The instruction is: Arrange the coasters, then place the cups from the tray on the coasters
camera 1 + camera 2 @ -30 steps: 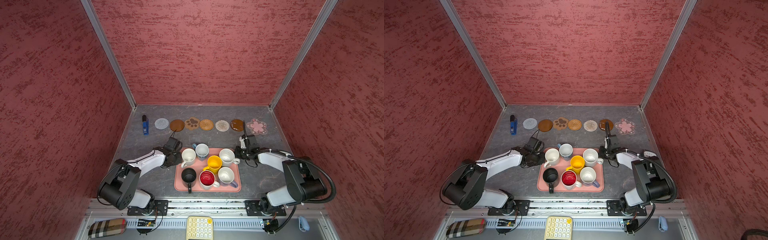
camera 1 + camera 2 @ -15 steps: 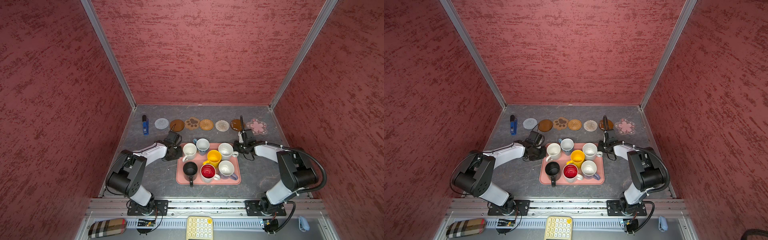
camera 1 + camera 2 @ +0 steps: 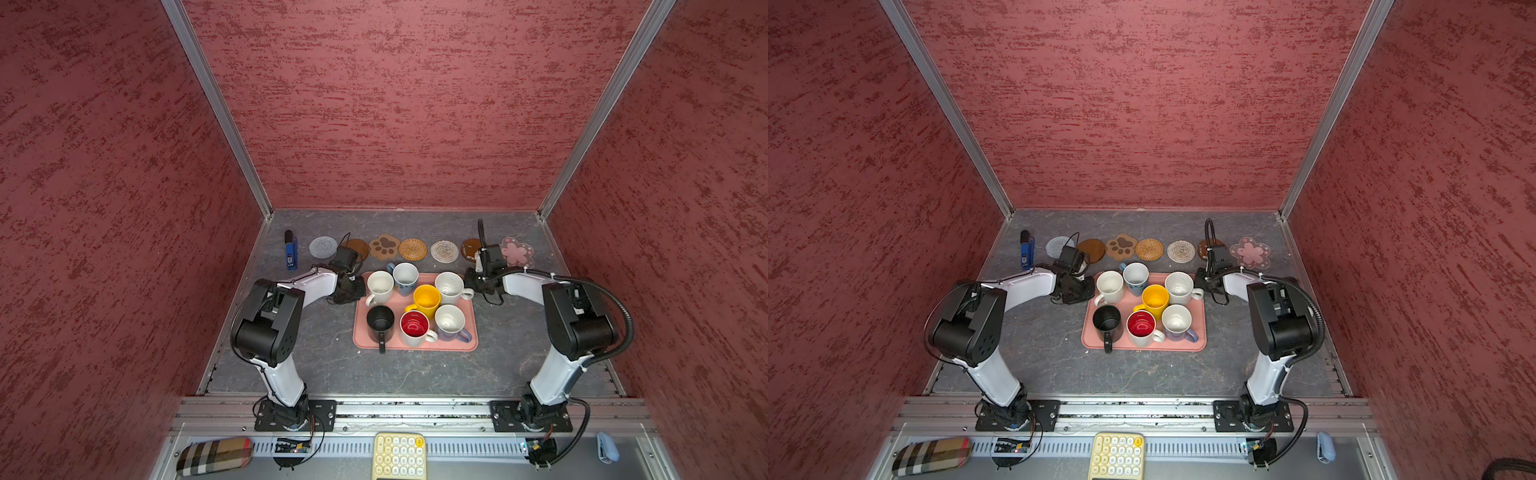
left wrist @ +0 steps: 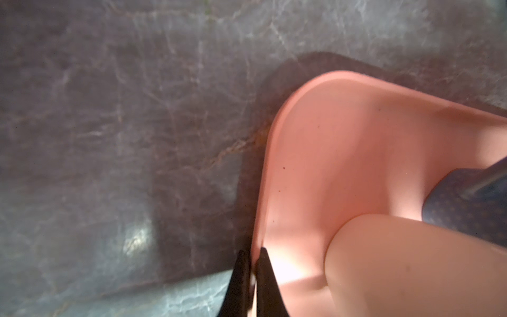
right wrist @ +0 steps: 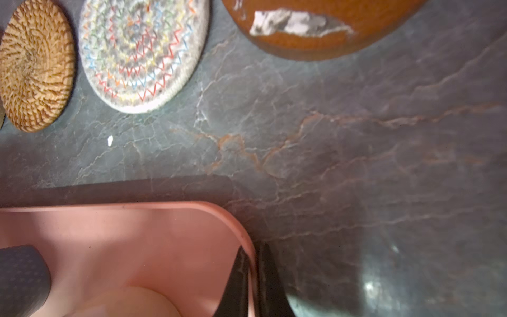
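Note:
The salmon-pink tray (image 3: 415,347) (image 3: 1142,347) lies mid-table and carries several cups: two white (image 3: 380,284) (image 3: 449,286), blue (image 3: 405,276), yellow (image 3: 427,300), black (image 3: 380,322), red-inside (image 3: 414,326) and lavender (image 3: 451,322). My left gripper (image 3: 360,286) (image 4: 253,254) is shut on the tray's left rim (image 4: 270,153) near its far corner. My right gripper (image 3: 468,282) (image 5: 251,252) is shut on the right rim (image 5: 233,219). Just behind the tray the coasters lie in a row from grey woven (image 3: 323,247) to pink flower (image 3: 516,251). The two brown discs are partly hidden by my wrists.
A blue lighter-like stick (image 3: 291,253) lies left of the coaster row. In front of the table rail sit a yellow keypad (image 3: 399,455) and a plaid case (image 3: 214,455). Red walls close in the left, right and back.
Both arms have stretched out and carried the tray with its cups away from the front edge, towards the coaster row. Both grips on the rim have stayed shut.

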`<state>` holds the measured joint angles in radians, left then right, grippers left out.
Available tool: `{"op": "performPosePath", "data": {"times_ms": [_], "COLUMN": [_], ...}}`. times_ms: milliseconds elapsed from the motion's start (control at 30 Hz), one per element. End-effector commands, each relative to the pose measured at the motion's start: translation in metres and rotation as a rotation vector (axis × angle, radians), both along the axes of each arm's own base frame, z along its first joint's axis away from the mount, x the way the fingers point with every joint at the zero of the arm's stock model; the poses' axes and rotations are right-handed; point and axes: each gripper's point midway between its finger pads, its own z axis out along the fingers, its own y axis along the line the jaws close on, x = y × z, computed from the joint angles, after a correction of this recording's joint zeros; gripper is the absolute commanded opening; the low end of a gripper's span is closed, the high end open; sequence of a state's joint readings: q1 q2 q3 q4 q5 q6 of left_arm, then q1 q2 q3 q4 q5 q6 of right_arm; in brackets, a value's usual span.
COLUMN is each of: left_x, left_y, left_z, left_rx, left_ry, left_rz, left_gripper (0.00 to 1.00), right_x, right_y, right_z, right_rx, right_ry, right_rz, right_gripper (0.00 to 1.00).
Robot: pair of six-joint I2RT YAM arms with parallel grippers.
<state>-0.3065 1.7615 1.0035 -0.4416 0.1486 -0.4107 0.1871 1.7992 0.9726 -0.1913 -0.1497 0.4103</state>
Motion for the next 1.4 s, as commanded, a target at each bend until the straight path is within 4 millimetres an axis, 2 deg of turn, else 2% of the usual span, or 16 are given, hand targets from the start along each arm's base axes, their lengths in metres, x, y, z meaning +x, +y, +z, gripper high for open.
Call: {"op": "performPosePath", "data": {"times_ms": [0, 200, 367, 633, 767, 933, 1033, 1367], "left_x": [0.022, 0.024, 0.019, 0.008, -0.002, -0.019, -0.032, -0.075], "left_y": [-0.013, -0.012, -0.005, 0.007, 0.014, 0.02, 0.022, 0.02], "left_z": [0.005, 0.006, 0.012, 0.044, 0.063, 0.087, 0.098, 0.109], "left_rx": [-0.084, -0.079, -0.053, -0.026, -0.018, -0.019, -0.034, -0.026], "left_ry": [-0.037, -0.036, -0.037, -0.091, -0.129, -0.173, -0.196, -0.227], "left_rz": [0.055, 0.06, 0.08, 0.105, 0.115, 0.115, 0.108, 0.076], "left_gripper": [0.0, 0.0, 0.0, 0.41, 0.5, 0.51, 0.51, 0.51], "right_x": [0.0, 0.0, -0.002, -0.013, -0.017, -0.026, -0.04, -0.082], "right_y": [0.007, 0.006, 0.003, -0.009, -0.016, -0.027, -0.027, -0.026], "right_z": [-0.005, 0.0, 0.009, 0.024, 0.037, 0.051, 0.055, 0.08], "right_rx": [0.06, 0.055, 0.047, 0.014, -0.001, 0.008, 0.021, 0.057], "right_ry": [0.045, 0.031, 0.008, -0.023, -0.049, -0.078, -0.096, -0.215], "right_rz": [-0.028, -0.015, -0.015, -0.037, -0.057, -0.081, -0.076, -0.034], "right_gripper": [0.0, 0.0, 0.1, 0.28, 0.38, 0.42, 0.42, 0.43]}}
